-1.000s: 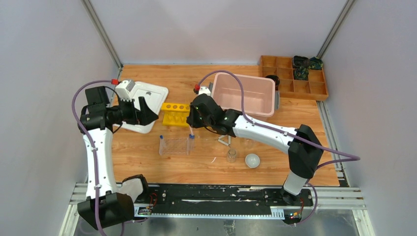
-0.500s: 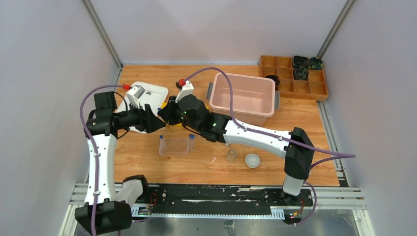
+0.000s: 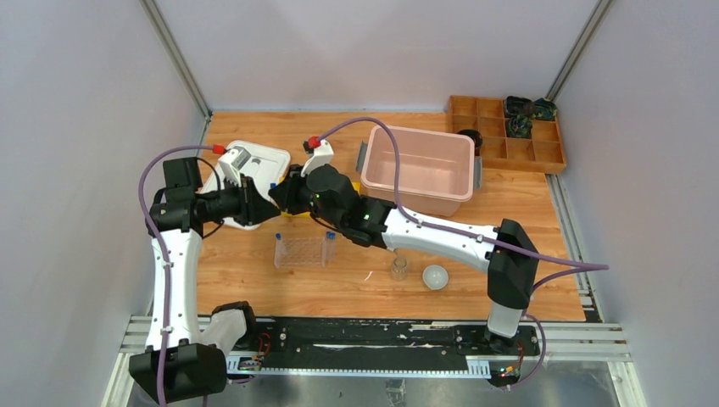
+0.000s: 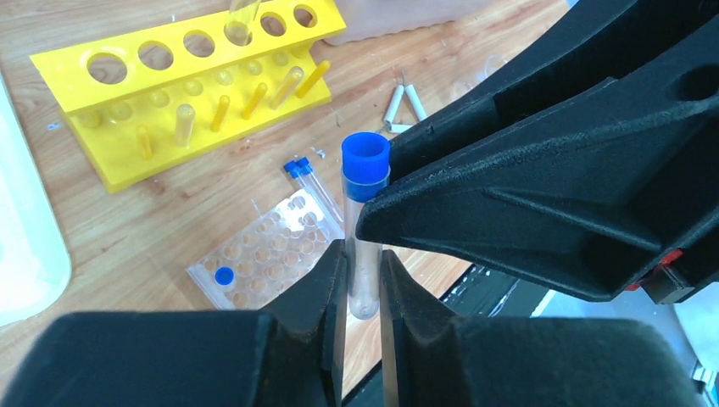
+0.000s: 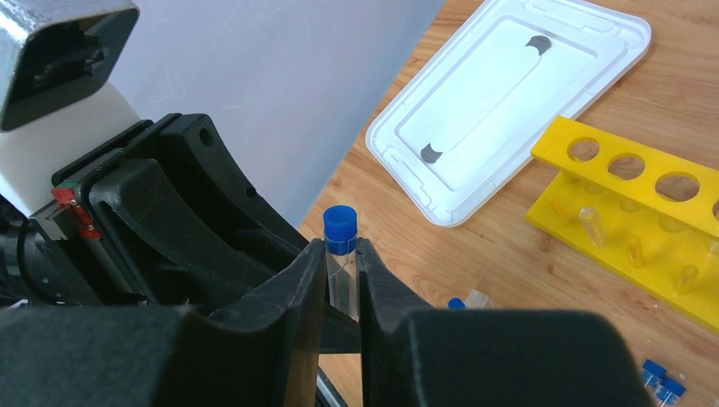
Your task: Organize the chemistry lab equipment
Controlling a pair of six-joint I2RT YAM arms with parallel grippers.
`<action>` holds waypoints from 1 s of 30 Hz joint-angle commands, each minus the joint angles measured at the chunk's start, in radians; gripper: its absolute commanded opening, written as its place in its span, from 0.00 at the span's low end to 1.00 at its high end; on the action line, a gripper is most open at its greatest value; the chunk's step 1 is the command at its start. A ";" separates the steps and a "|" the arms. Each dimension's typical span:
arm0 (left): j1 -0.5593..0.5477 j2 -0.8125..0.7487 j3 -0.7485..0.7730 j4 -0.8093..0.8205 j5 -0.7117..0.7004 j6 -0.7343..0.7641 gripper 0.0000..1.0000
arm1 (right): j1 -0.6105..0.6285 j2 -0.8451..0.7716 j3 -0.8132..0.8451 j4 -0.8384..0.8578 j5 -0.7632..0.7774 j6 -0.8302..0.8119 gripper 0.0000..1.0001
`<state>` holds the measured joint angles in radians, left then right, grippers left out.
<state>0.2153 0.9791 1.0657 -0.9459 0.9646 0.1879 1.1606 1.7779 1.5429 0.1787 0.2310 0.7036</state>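
Observation:
A clear blue-capped tube (image 3: 273, 182) hangs in the air between both arms, above the table's left part. My left gripper (image 4: 363, 261) is shut on the tube's (image 4: 363, 229) lower end. My right gripper (image 5: 342, 259) has its fingers against the tube (image 5: 341, 225) just under the cap. The clear plastic tube rack (image 3: 300, 251) lies below, with one blue cap (image 4: 224, 275) in it and two tubes (image 4: 307, 180) lying beside it. Partly behind the right arm lies the white triangle (image 3: 387, 244). A glass cup (image 3: 398, 268) and the white round dish (image 3: 435, 276) sit near the front.
A yellow rack (image 4: 186, 85) stands behind the clear rack, mostly hidden by the arms from above. The white lid (image 3: 259, 159) lies at the back left, the pink tub (image 3: 420, 165) at the back middle, the wooden compartment tray (image 3: 509, 140) at the back right.
The right arm carried the tube left to meet the left gripper. The left gripper moved in and closed on the tube's lower end.

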 commanded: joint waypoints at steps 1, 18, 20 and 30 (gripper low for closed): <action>-0.011 -0.005 -0.006 -0.010 0.023 0.026 0.09 | -0.006 -0.006 0.028 -0.037 0.034 -0.002 0.30; -0.017 -0.025 0.010 -0.010 0.013 0.078 0.06 | -0.096 0.121 0.353 -0.450 -0.297 -0.082 0.45; -0.017 -0.024 0.011 -0.010 0.011 0.078 0.06 | -0.097 0.123 0.357 -0.451 -0.303 -0.088 0.45; -0.019 -0.028 0.016 -0.010 0.014 0.074 0.06 | -0.115 0.153 0.395 -0.456 -0.307 -0.108 0.37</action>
<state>0.2047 0.9688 1.0657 -0.9554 0.9649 0.2539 1.0660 1.9110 1.8938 -0.2592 -0.0616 0.6247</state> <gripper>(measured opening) 0.198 0.383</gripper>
